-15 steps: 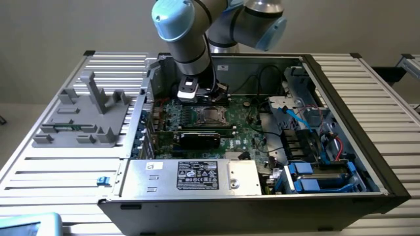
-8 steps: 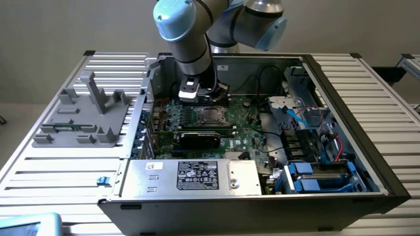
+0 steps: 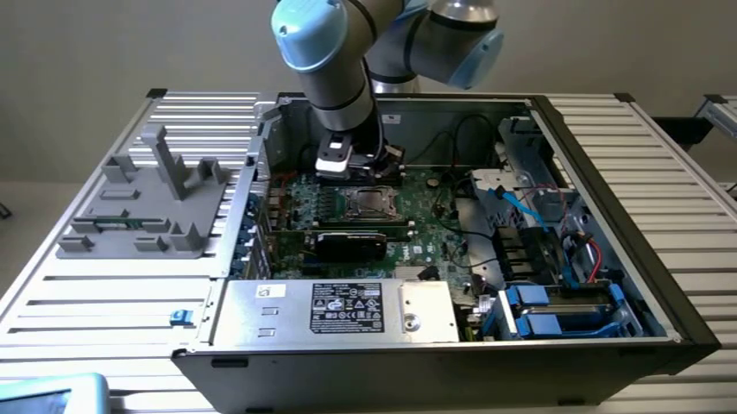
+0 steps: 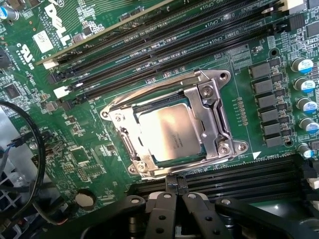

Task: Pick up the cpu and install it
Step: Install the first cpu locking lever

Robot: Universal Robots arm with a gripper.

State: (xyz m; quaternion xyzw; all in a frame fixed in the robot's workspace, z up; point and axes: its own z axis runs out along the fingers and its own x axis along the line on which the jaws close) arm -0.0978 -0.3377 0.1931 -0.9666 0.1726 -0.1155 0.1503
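Observation:
The cpu [image 4: 170, 133], a flat square chip with a shiny silver top, lies inside the metal-framed socket [image 4: 214, 117] on the green motherboard [image 4: 99, 124]. My gripper [image 4: 174, 187] hangs just beside the socket's edge, its two black fingertips pressed together with nothing between them. In the exterior view the gripper [image 3: 359, 177] sits low inside the open computer case, right behind the cpu [image 3: 371, 202] in its socket.
Rows of black memory slots [image 4: 164, 45] flank the socket on both sides. A black card [image 3: 351, 241] stands in front of the socket, with the power supply box [image 3: 340, 309] nearer still. Cables [image 3: 519, 207] and drive bays [image 3: 564, 306] fill the case at the exterior view's right. A grey fixture [image 3: 150, 203] rests on the table.

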